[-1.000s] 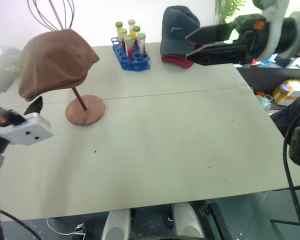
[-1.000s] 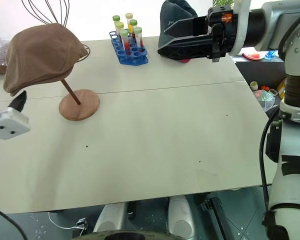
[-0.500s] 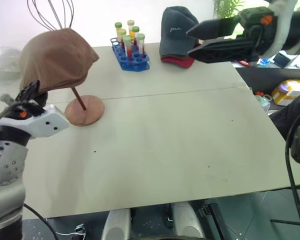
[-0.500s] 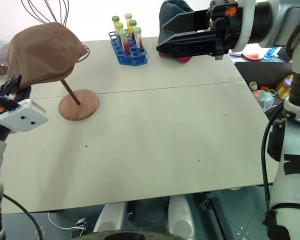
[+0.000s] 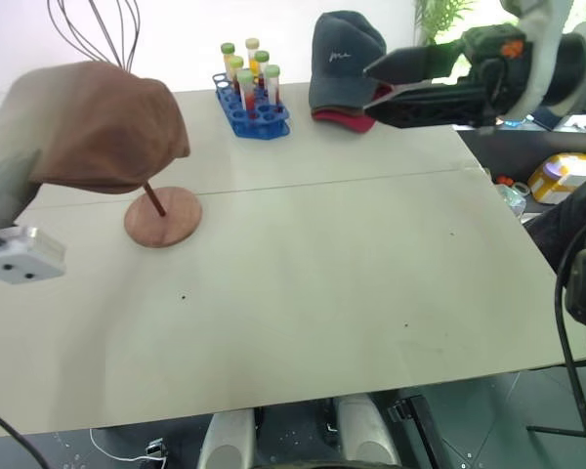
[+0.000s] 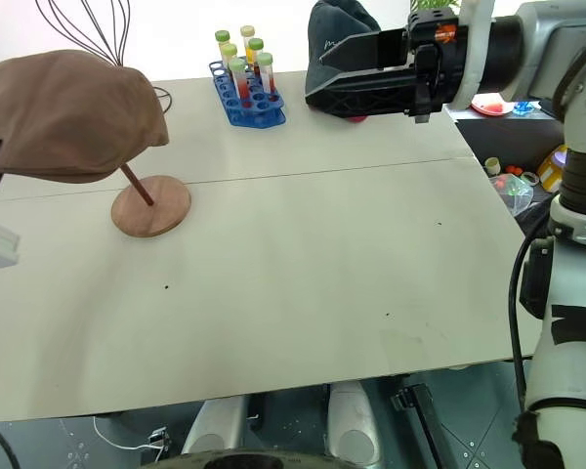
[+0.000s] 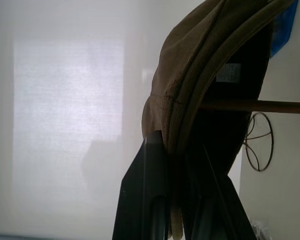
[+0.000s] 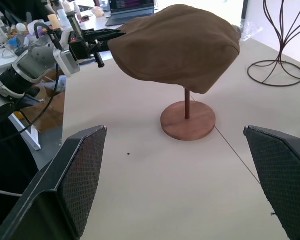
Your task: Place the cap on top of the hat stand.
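Observation:
The brown cap (image 5: 98, 127) hangs over the reddish-brown hat stand (image 5: 162, 216), covering its top disc; the slanted rod (image 6: 132, 182) shows beneath it. I cannot tell whether the cap rests on the top. My left gripper (image 7: 176, 142) is shut on the cap's rim at its left side, and it appears again in the right wrist view (image 8: 104, 35). High at the back right, my right gripper (image 5: 371, 90) is open and points left, holding nothing.
A blue rack of test tubes (image 5: 254, 103) stands at the back middle. A dark grey baseball cap (image 5: 347, 59) lies on a red cap (image 5: 344, 119) behind the right gripper. A wire head-shaped stand (image 6: 83, 29) rises behind the brown cap. The pale table (image 5: 322, 283) spreads in front.
The left gripper rose to the cap's left rim, shut on it and drew it up and to the left, so the cap now sits more level. The right arm kept still.

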Action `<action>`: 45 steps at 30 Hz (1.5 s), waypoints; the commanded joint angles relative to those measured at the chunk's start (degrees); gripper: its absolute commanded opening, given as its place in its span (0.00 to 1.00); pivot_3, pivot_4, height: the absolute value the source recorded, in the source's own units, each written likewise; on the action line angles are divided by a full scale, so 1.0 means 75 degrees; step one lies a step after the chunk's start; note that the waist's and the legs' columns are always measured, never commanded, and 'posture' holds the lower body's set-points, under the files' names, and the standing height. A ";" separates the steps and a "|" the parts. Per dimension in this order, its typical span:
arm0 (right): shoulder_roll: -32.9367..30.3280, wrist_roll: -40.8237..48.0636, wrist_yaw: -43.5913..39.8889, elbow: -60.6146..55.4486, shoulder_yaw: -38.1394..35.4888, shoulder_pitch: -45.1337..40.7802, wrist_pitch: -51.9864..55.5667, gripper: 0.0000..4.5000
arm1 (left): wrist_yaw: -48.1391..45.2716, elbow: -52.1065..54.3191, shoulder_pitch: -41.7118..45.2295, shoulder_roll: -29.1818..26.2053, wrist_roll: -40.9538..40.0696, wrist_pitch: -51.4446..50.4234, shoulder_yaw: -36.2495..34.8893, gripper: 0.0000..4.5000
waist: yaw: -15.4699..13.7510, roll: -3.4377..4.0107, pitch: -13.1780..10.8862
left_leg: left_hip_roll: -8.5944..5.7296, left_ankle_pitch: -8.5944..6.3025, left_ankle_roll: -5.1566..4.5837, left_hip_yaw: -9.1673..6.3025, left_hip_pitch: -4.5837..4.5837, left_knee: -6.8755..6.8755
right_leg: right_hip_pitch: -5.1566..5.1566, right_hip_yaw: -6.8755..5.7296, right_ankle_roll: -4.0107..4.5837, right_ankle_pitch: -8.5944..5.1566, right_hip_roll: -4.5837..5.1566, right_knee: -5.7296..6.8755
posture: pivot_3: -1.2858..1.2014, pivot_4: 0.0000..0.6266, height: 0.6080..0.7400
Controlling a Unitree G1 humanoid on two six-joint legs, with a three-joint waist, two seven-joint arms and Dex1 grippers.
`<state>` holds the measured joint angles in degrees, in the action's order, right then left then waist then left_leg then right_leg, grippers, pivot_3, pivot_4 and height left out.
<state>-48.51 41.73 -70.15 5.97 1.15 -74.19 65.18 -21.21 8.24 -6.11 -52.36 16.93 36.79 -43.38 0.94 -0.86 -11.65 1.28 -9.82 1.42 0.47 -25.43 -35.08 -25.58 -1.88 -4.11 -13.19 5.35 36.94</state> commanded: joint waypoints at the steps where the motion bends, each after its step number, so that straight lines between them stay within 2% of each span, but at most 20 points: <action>1: -0.0068 -0.0003 -0.0034 0.0001 -0.0222 -0.0113 -0.0183 1.00 | 0.0006 -0.0978 0.0071 -0.0416 -0.0886 0.0757 -0.0342 0.01 | 0.0001 0.0000 0.0000 | 0.0002 -0.0001 0.0002 0.0004 -0.0001 0.0000 | -0.0001 -0.0001 0.0002 0.0001 0.0001 -0.0002 | 0.52 0.24 0.91; 4: -0.0045 -0.0054 -0.0046 0.0085 -0.0151 -0.0156 -0.0231 1.00 | -0.0210 -0.1702 0.0251 -0.0682 -0.1426 0.0930 -0.0025 0.01 | -0.0006 0.0000 0.0000 | 0.0009 -0.0003 0.0004 0.0025 -0.0001 0.0003 | -0.0010 -0.0002 0.0008 0.0005 0.0011 -0.0004 | 0.52 0.24 0.91; 9: -0.0002 -0.0136 -0.0060 0.0221 -0.0070 -0.0266 -0.0268 1.00 | -0.0421 -0.1919 0.0426 -0.0617 -0.1808 0.0966 0.0602 0.01 | -0.0005 -0.0002 0.0001 | 0.0037 -0.0010 0.0003 0.0100 -0.0004 0.0008 | -0.0045 -0.0008 0.0023 0.0021 0.0030 -0.0006 | 0.52 0.24 0.91; 10: -0.0005 -0.0142 -0.0060 0.0222 -0.0066 -0.0279 -0.0256 1.00 | -0.0415 -0.1859 0.0417 -0.0559 -0.1835 0.0943 0.0702 0.14 | 0.0001 -0.0002 0.0001 | 0.0043 -0.0015 0.0002 0.0117 -0.0004 0.0007 | -0.0053 -0.0010 0.0013 0.0032 0.0029 -0.0007 | 0.52 0.24 0.91; 12: -0.0012 -0.0143 -0.0058 0.0204 -0.0064 -0.0290 -0.0230 1.00 | -0.0469 -0.1737 0.0368 -0.0481 -0.1959 0.0923 0.0851 0.28 | 0.0004 -0.0002 0.0001 | 0.0048 -0.0010 -0.0009 0.0131 -0.0007 0.0007 | -0.0066 -0.0009 0.0010 0.0036 0.0026 -0.0006 | 0.52 0.24 0.91; 18: -0.0093 -0.0198 -0.0126 0.0175 -0.0032 -0.0230 -0.0304 1.00 | -0.0790 -0.1348 -0.0006 -0.0445 -0.2283 0.0482 0.0762 0.98 | 0.0027 -0.0002 0.0001 | 0.0075 -0.0014 -0.0011 0.0153 -0.0009 0.0007 | -0.0092 -0.0008 0.0014 0.0041 -0.0001 0.0003 | 0.52 0.24 0.91; 23: -0.0075 -0.0300 -0.0200 0.0329 -0.0029 -0.0150 -0.0464 1.00 | -0.1440 -0.0586 -0.0694 -0.0480 -0.2928 -0.0458 0.0313 0.98 | 0.0024 -0.0002 0.0002 | 0.0079 -0.0015 -0.0008 0.0161 -0.0009 0.0003 | -0.0096 -0.0005 0.0018 0.0043 -0.0002 0.0001 | 0.52 0.24 0.91; 28: 0.0040 -0.0652 -0.0468 0.0848 0.0166 -0.0124 -0.0943 1.00 | -0.2498 0.0804 -0.2159 -0.0216 -0.3737 -0.1653 -0.1116 0.98 | 0.0036 -0.0011 0.0006 | 0.0083 -0.0028 0.0007 0.0176 -0.0007 0.0002 | -0.0098 -0.0006 0.0026 0.0049 0.0007 -0.0012 | 0.52 0.24 0.91; 32: 0.0112 -0.0948 -0.0775 0.1409 0.0332 -0.0265 -0.1310 1.00 | -0.3279 0.1675 -0.3009 -0.0284 -0.4925 -0.4307 -0.2550 0.98 | 0.0038 -0.0015 0.0008 | 0.0082 -0.0028 0.0005 0.0177 -0.0006 -0.0002 | -0.0101 -0.0007 0.0028 0.0051 -0.0009 -0.0012 | 0.52 0.24 0.91; 34: 0.0156 -0.1144 -0.0881 0.1705 0.0417 -0.0340 -0.1501 1.00 | -0.3518 0.2056 -0.3280 -0.0401 -0.6140 -0.6203 -0.3468 0.98 | 0.0030 -0.0015 0.0007 | 0.0083 -0.0026 0.0002 0.0176 -0.0003 -0.0005 | -0.0099 -0.0007 0.0030 0.0051 -0.0015 -0.0014 | 0.52 0.24 0.91; 36: 0.0200 -0.1286 -0.0979 0.1907 0.0463 -0.0413 -0.1626 1.00 | -0.3823 0.2281 -0.3386 -0.0477 -0.7078 -0.7338 -0.4132 0.98 | 0.0033 -0.0017 0.0008 | 0.0088 -0.0027 0.0002 0.0171 -0.0005 -0.0009 | -0.0098 -0.0007 0.0030 0.0051 -0.0026 -0.0016 | 0.52 0.24 0.91; 37: 0.0217 -0.1325 -0.1054 0.1969 0.0474 -0.0482 -0.1667 1.00 | -0.4206 0.2168 -0.3594 -0.0547 -0.7814 -0.8182 -0.4587 0.98 | 0.0029 -0.0016 0.0007 | 0.0088 -0.0028 0.0004 0.0171 -0.0005 -0.0009 | -0.0098 -0.0007 0.0030 0.0051 -0.0028 -0.0019 | 0.52 0.24 0.91; 40: 0.0209 -0.1390 -0.1363 0.1980 0.0504 -0.0664 -0.1749 1.00 | -0.5283 0.0936 -0.3840 -0.1141 -0.8631 -0.9741 -0.5525 0.98 | 0.0039 -0.0009 0.0003 | 0.0088 -0.0030 0.0007 0.0169 -0.0004 -0.0007 | -0.0099 -0.0008 0.0032 0.0053 -0.0035 -0.0024 | 0.52 0.24 0.91; 43: 0.0096 -0.1401 -0.1721 0.1853 0.0517 -0.0744 -0.1809 1.00 | -0.6941 -0.0752 -0.4225 -0.2136 -0.8657 -1.0736 -0.6225 0.98 | 0.0044 -0.0014 0.0006 | 0.0096 -0.0031 0.0009 0.0166 -0.0002 -0.0005 | -0.0105 -0.0014 0.0037 0.0054 -0.0052 -0.0022 | 0.52 0.24 0.91; 45: 0.0022 -0.1437 -0.1911 0.1812 0.0512 -0.0765 -0.1878 1.00 | -0.8209 -0.1803 -0.4653 -0.2808 -0.8188 -1.1003 -0.6730 0.98 | 0.0048 -0.0016 0.0008 | 0.0104 -0.0035 0.0015 0.0164 -0.0003 -0.0007 | -0.0106 -0.0019 0.0040 0.0055 -0.0061 -0.0029 | 0.52 0.24 0.91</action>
<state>-47.03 30.90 -83.04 21.35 5.99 -77.84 52.02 -75.80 -0.31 -40.25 -71.08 -46.23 -44.01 -87.98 1.30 -0.99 -11.59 2.06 -10.17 1.67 1.72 -25.43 -35.13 -26.39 -2.03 -3.78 -12.76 4.91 36.62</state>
